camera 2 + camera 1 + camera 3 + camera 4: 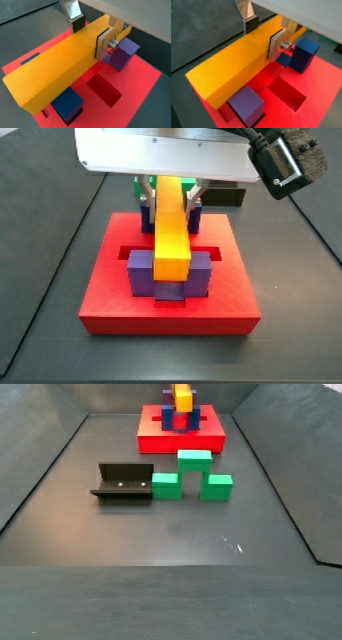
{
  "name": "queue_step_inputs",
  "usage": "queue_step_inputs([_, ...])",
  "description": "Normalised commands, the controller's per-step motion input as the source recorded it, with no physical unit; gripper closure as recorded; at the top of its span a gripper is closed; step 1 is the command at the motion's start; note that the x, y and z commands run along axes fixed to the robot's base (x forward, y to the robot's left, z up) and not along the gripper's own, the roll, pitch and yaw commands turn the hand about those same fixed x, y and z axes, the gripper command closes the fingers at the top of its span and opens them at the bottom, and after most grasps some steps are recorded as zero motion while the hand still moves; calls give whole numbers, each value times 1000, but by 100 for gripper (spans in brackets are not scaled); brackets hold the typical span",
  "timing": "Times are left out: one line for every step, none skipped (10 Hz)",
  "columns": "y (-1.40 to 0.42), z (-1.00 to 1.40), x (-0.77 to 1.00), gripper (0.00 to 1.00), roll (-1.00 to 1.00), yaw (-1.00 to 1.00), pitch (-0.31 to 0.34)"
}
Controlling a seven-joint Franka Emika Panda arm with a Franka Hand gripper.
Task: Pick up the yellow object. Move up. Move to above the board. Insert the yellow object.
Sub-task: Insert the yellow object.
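Note:
My gripper point(263, 36) is shut on the yellow object point(234, 65), a long yellow-orange bar held level by its middle, one pad on each long side. It shows the same in the other wrist view point(90, 35). The bar hangs over the middle of the red board point(321, 80), in line with a slot point(101, 91). A blue block point(304, 54) and a purple block point(246, 104) stand up beside it. In a side view the bar point(170, 228) runs front to back between purple blocks point(140, 270) on the board point(167, 313). I cannot tell whether it touches them.
In a side view the board point(154, 439) sits at the far end of the floor. Green blocks point(195, 459) and the dark fixture point(123, 482) stand in front of it.

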Motion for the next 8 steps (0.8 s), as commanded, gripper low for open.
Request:
queue_step_inputs([0, -63, 169, 100, 106, -69, 30])
queue_step_inputs([-6, -29, 226, 100, 136, -111, 53])
queue_step_inputs([-9, -11, 243, 100, 127, -126, 67])
queue_step_inputs([-3, -20, 97, 100, 106, -46, 36])
queue_step_inputs([0, -11, 0, 100, 74, 0, 0])
queue_step_inputs([0, -80, 0, 100, 56, 0, 0])
queue_step_inputs([0, -214, 0, 100, 87, 0, 0])
queue_step_inputs([0, -303, 0, 100, 94, 0, 0])
